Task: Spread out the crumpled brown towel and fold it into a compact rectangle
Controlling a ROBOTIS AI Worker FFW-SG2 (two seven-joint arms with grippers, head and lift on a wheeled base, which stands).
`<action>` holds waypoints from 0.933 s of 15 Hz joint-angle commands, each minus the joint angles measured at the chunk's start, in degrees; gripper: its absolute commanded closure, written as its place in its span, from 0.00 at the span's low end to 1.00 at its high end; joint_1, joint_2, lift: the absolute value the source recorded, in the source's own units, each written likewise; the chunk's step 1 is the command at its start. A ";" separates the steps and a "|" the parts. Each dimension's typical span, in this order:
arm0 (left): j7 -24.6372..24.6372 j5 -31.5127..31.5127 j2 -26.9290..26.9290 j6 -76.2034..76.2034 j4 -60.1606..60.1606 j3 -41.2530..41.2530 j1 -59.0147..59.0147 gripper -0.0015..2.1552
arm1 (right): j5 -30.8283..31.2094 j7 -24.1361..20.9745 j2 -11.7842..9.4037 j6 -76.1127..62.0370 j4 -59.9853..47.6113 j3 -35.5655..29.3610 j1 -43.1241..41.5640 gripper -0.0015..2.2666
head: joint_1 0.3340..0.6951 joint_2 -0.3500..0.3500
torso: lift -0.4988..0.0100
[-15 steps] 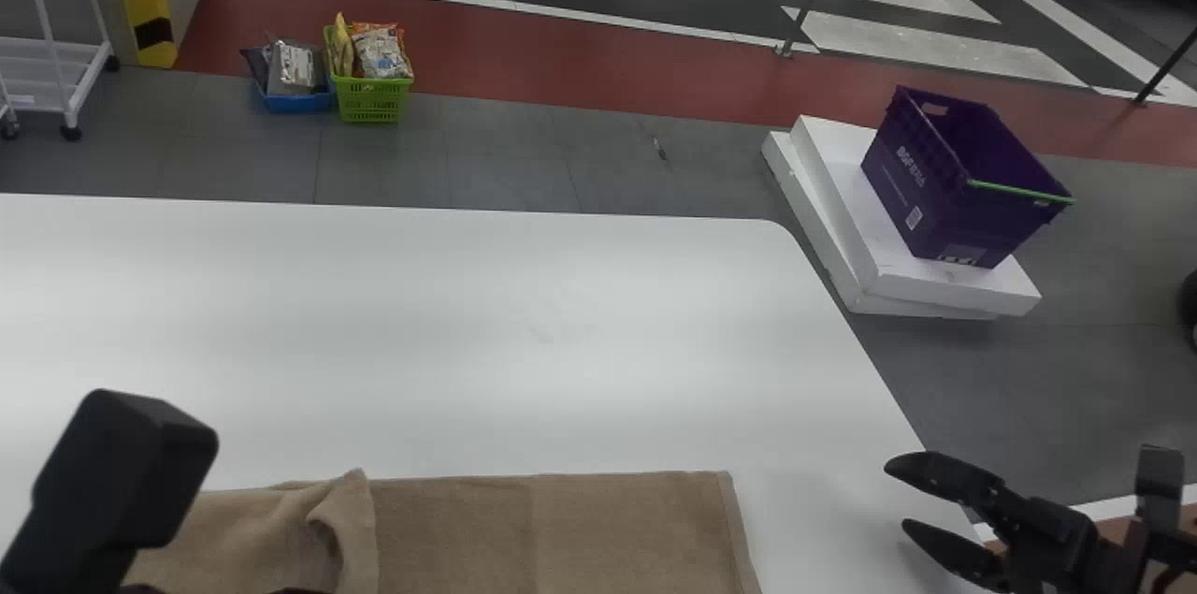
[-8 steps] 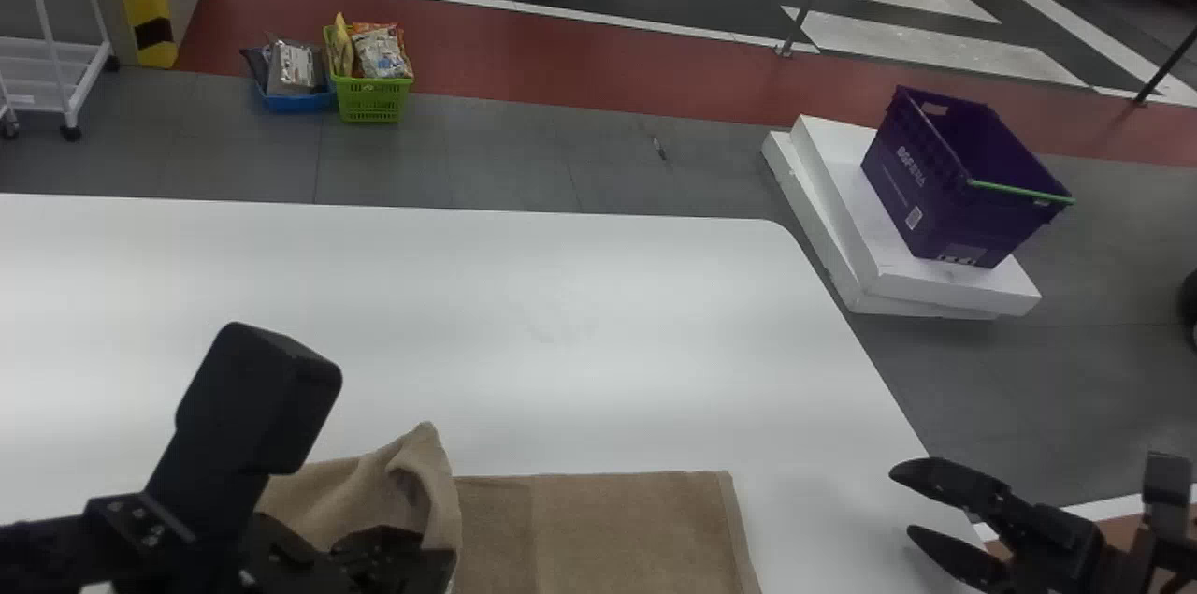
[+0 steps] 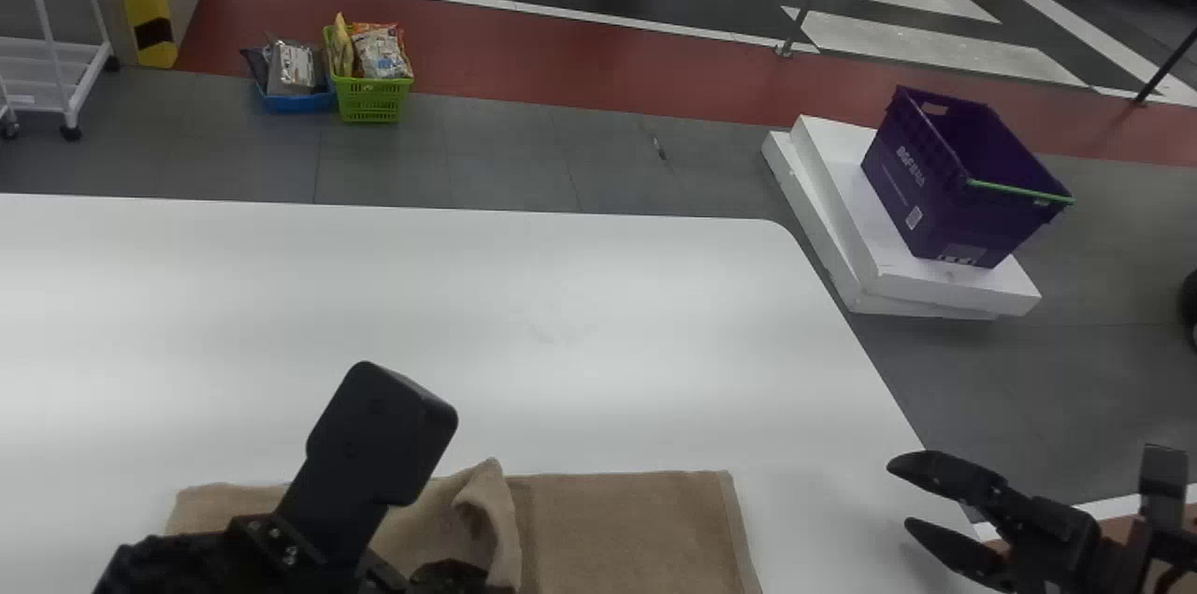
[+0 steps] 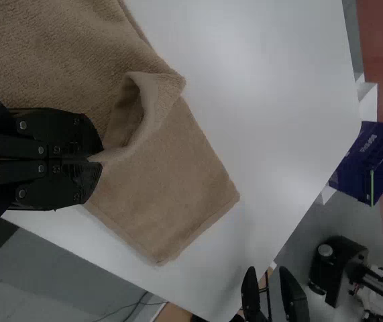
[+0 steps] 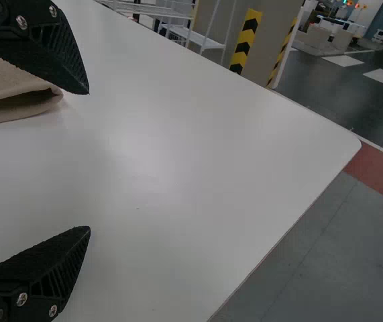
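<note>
Gripper fingers on the left arm, seen in the left wrist view, are pressed together at the raised, curled edge of the brown towel (image 4: 164, 181), so the left gripper (image 4: 100, 159) appears to pinch cloth. Its hold seems limited to one spot; if it has caught only an upper layer, the rest could sag or bunch and the fold would come out crooked. The towel's flat corner lies near a side of the table (image 4: 271, 100), so a careless tug might push cloth over it.

In the head view, the towel lies on the near part of the table, flat at its right end and humped by the left gripper. Folding left over right looks like the step in hand. With no gripper pinning the flat end, a low drag could slide or rumple the whole towel.

In the right wrist view, the right gripper (image 5: 88, 161) is spread wide, apart from the towel. If it came in at that width, it might snag the hem.
</note>
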 commanded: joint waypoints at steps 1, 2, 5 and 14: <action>0.31 0.01 -0.92 0.07 0.18 -1.13 -0.71 0.98 | 0.00 0.01 -0.04 0.12 0.00 -0.28 -0.01 0.04 | 1.00 0.00 | 0.73; 0.40 0.01 -1.53 0.07 0.18 -1.21 -0.98 0.98 | 0.00 0.01 -0.13 0.12 0.00 -0.28 -0.01 0.04 | 1.00 0.00 | 0.73; 2.16 -0.16 -1.62 0.07 1.33 -2.36 -1.15 0.29 | 0.00 0.01 -0.13 0.12 0.00 -0.28 -0.01 0.04 | 1.00 0.00 | 0.73; 5.06 1.60 -1.44 0.07 0.62 -3.15 -0.89 0.03 | 0.18 -0.08 -0.30 0.12 -0.09 -0.11 -0.44 0.04 | 1.00 0.00 | 0.73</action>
